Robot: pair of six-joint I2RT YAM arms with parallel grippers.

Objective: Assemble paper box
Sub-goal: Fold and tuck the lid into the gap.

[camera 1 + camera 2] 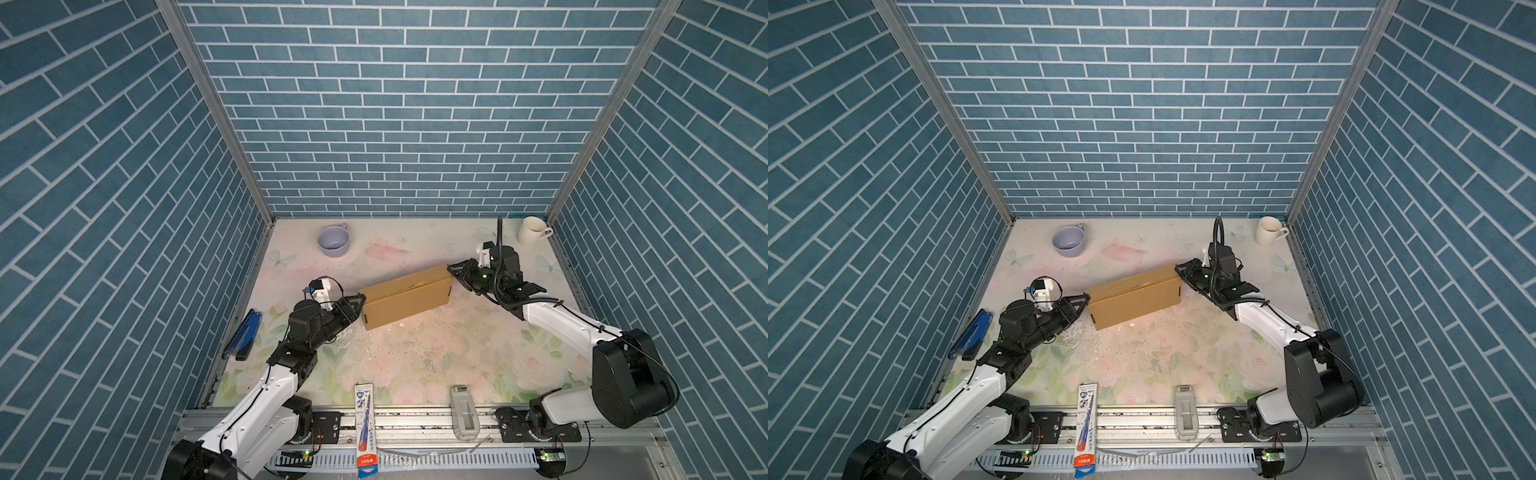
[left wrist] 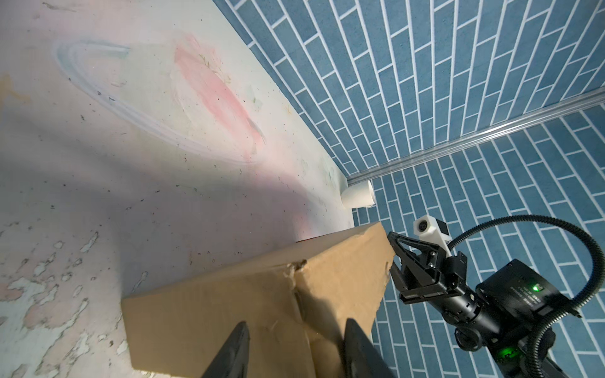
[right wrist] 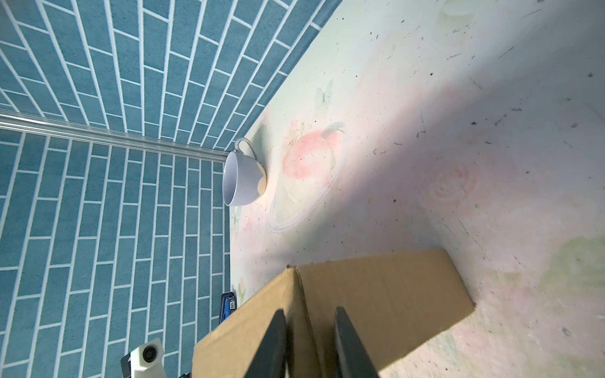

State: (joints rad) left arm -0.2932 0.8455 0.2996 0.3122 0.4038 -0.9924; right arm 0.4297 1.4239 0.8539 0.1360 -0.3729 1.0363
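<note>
The paper box [image 1: 405, 301] [image 1: 1133, 301] is a closed, long brown cardboard box lying slantwise mid-table. My left gripper [image 1: 361, 298] [image 1: 1086, 297] is at its left end. In the left wrist view its fingers [image 2: 240, 333] stand apart astride the box's [image 2: 212, 311] torn top seam, gripper [image 2: 296, 330] open. My right gripper [image 1: 451, 270] [image 1: 1177, 268] is at the box's far right top corner. In the right wrist view its fingers [image 3: 342, 330] stand apart above the box's [image 3: 386, 294] end, gripper [image 3: 309, 317] open.
A lilac cup [image 1: 333, 241] sits at the back left and a white mug [image 1: 533, 231] in the back right corner. A blue stapler [image 1: 243, 336] lies by the left wall. A carded pen pack [image 1: 365, 428] and a grey device [image 1: 464, 411] lie on the front rail.
</note>
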